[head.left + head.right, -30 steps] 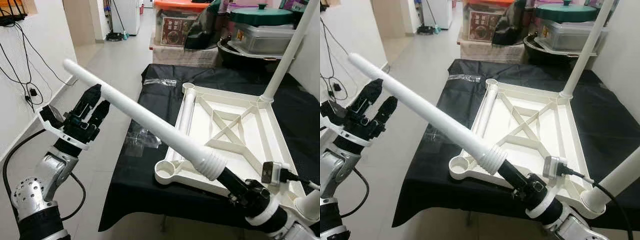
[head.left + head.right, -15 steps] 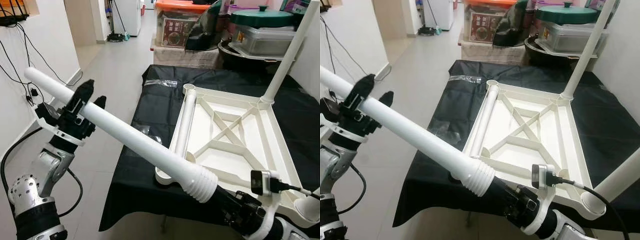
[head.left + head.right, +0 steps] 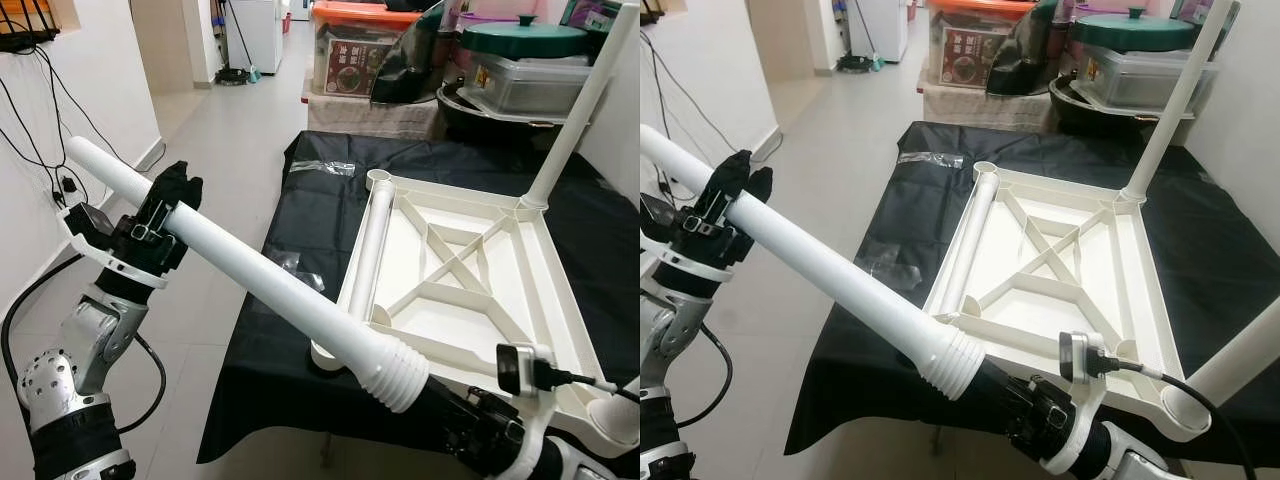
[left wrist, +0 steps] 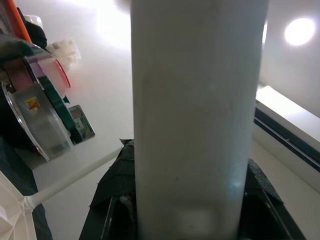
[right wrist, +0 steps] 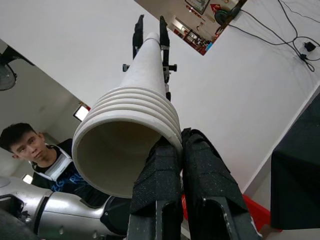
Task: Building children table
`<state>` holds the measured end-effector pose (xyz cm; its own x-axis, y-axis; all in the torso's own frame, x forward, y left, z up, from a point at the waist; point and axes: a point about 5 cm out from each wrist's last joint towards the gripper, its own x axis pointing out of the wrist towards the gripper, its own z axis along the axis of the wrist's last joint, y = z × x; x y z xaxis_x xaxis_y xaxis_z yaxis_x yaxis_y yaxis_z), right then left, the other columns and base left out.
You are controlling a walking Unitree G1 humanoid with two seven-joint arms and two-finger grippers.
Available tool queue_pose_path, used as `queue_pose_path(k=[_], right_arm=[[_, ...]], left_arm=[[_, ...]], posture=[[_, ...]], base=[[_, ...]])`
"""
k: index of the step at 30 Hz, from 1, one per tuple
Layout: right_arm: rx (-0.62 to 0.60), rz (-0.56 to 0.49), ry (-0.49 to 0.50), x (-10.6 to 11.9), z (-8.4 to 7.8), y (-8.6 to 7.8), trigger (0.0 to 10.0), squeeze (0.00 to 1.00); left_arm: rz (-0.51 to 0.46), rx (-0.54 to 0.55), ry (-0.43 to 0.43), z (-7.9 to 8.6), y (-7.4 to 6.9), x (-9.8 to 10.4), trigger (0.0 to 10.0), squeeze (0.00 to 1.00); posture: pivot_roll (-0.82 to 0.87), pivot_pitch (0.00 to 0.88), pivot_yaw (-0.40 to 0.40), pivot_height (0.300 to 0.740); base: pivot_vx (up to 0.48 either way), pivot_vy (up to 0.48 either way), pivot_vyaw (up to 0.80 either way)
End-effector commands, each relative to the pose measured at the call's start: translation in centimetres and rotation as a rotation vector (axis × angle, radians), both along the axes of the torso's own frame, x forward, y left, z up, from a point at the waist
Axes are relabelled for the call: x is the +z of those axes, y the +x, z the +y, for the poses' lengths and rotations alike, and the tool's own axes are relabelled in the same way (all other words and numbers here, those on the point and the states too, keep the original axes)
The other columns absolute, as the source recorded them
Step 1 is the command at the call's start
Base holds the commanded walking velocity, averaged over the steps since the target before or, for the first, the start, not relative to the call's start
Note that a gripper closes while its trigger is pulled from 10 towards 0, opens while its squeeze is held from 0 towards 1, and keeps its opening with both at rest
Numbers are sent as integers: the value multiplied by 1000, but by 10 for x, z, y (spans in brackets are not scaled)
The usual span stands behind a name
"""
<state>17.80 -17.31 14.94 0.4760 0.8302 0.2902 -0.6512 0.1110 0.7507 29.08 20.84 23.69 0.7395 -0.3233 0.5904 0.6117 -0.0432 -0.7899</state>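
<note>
A loose table leg (image 3: 270,283) runs diagonally from the left gripper (image 3: 160,215), well left of the bench (image 3: 300,380), to the right gripper (image 3: 455,425) at the bench's near edge, its ribbed end crossing above the near-left corner of the upturned tabletop (image 3: 470,290) lying on the bench. Another leg (image 3: 372,240) lies inside the tabletop along its left side, one stands upright (image 3: 575,110) in the far-right corner, and one (image 3: 1240,355) rises from the near-right corner. Stacked storage boxes (image 3: 370,45) sit beyond the bench's far edge, and a person (image 5: 45,160) appears behind the left arm in the right wrist view.
</note>
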Motion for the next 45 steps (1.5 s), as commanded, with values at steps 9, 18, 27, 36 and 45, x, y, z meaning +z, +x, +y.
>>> queue_pose_path(k=[9, 18, 27, 36, 45], right_arm=[[-19, -46, -12, 2, 0, 5, 0, 0], [-71, -52, -48, -2, -3, 11, 10000, 1000], [-133, -33, -47, -7, -24, 5, 10000, 0], [-241, 24, -87, -22, -52, -2, 10000, 0], [-371, -132, -155, 7, -63, 29, 10000, 0]], left_arm=[[25, 12, -13, 0, 2, -2, 0, 0], [30, -11, 29, -6, 4, -2, 10000, 0], [23, 57, 38, 8, 15, 8, 10000, 0], [-36, 212, 131, 55, 25, 35, 10000, 0], [-186, 37, 373, 27, 31, 60, 10000, 0]], posture=[[154, 0, -67, 740], [152, 0, -66, 740], [144, 0, -62, 740], [148, 0, -63, 740], [151, 0, -61, 740]], base=[[0, 0, 0], [0, 0, 0], [0, 0, 0], [0, 0, 0], [0, 0, 0]])
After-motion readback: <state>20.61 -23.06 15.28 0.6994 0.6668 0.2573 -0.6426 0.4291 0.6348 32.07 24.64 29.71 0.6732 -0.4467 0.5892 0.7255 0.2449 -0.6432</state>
